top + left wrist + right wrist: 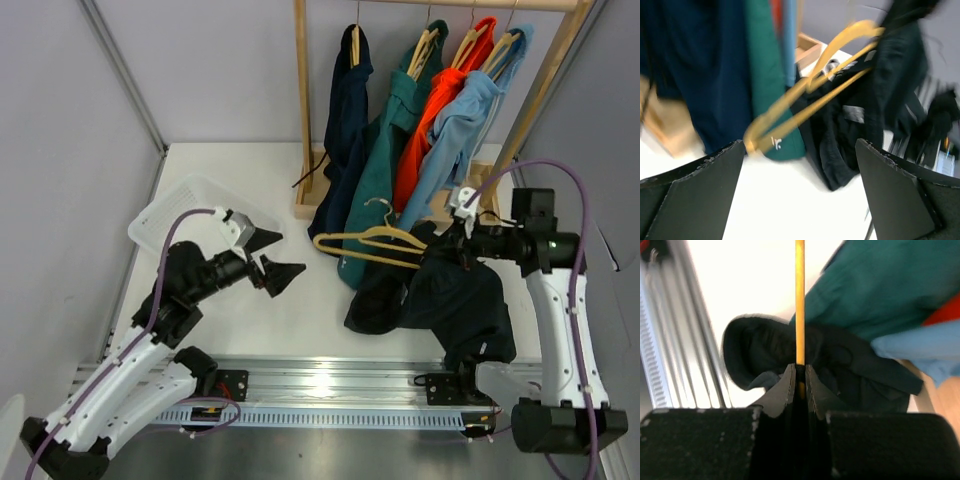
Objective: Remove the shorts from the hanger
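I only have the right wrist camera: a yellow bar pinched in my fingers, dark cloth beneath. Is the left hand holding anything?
Observer: No. The left hand is wide open and empty.
Operator: Where is it pointing?
Observer: At the hanger, whose free end sticks out bare toward it.
Operator: And the shorts?
Observer: The shorts are bunched at the end that the right hand grips, sagging toward the table.
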Action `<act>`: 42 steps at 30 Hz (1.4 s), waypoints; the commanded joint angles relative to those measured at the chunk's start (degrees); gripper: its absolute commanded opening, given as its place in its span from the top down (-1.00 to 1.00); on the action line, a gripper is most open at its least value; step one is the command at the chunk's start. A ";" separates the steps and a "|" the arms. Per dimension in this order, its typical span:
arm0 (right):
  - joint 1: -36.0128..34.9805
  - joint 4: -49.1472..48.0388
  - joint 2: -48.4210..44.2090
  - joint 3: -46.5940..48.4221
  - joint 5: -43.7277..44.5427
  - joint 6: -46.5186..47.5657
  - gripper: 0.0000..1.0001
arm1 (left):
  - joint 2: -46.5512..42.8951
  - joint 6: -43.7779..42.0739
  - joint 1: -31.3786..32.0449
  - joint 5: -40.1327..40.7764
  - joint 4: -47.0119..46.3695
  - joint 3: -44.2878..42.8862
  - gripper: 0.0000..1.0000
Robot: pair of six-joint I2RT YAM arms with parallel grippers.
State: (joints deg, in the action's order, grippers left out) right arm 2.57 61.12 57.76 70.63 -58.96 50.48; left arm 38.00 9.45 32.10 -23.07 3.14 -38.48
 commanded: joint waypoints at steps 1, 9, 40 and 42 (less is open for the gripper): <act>-5.63 12.84 2.70 5.12 1.03 19.89 1.00 | -2.40 -18.83 -0.19 -12.40 5.09 -3.44 -0.98; -17.93 8.15 5.09 5.13 3.23 20.02 1.00 | 2.07 -31.25 6.56 -18.17 11.19 -4.33 -0.98; -11.99 -13.73 -1.59 0.39 2.44 -13.17 -0.82 | 17.55 -0.27 16.33 -2.86 -6.65 0.77 1.00; -10.31 -17.86 -3.35 0.56 4.72 -22.85 -0.99 | 18.42 4.41 16.33 -3.12 -8.40 1.30 1.00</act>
State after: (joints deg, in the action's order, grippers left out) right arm -9.65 54.50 57.08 71.00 -56.14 44.84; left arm 56.38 1.96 48.71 -26.28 2.63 -37.23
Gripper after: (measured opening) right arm 0.975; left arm 0.036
